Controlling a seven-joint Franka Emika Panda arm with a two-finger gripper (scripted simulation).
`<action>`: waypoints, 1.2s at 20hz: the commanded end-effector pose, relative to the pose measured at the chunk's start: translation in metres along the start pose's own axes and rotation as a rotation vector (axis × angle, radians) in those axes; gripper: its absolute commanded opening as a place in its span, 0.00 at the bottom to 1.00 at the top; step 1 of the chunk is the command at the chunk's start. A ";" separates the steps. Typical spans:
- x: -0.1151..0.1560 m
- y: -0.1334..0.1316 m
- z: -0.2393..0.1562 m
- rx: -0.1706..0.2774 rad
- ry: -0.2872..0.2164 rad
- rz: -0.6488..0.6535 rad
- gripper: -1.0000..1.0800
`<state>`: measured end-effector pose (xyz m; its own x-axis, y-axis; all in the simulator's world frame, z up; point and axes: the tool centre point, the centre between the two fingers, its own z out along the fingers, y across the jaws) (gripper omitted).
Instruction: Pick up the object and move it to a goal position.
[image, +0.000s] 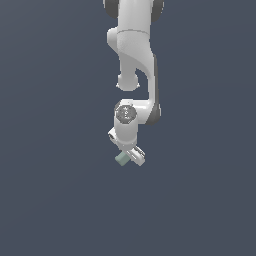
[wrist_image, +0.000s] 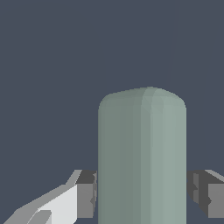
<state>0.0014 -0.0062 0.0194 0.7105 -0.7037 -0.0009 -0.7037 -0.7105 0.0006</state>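
Observation:
The object (wrist_image: 142, 157) is a pale grey-green elongated block with rounded edges, filling the middle of the wrist view. My gripper (wrist_image: 142, 192) is shut on it: a grey pad (wrist_image: 86, 194) presses one side and the other pad (wrist_image: 202, 192) presses the opposite side. In the exterior view the white arm reaches down from the top, and the gripper (image: 131, 155) holds the object (image: 121, 159), whose end pokes out toward the exterior view's left. Whether the block touches the floor cannot be told.
A plain dark blue-grey surface (image: 50, 200) fills both views. No other objects or goal marker show.

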 end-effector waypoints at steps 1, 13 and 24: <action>0.000 0.000 0.000 0.001 0.001 0.000 0.00; 0.000 -0.002 -0.005 0.001 0.001 0.000 0.00; -0.004 -0.019 -0.072 0.001 0.001 0.001 0.00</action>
<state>0.0100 0.0072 0.0785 0.7099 -0.7043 -0.0009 -0.7043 -0.7099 0.0007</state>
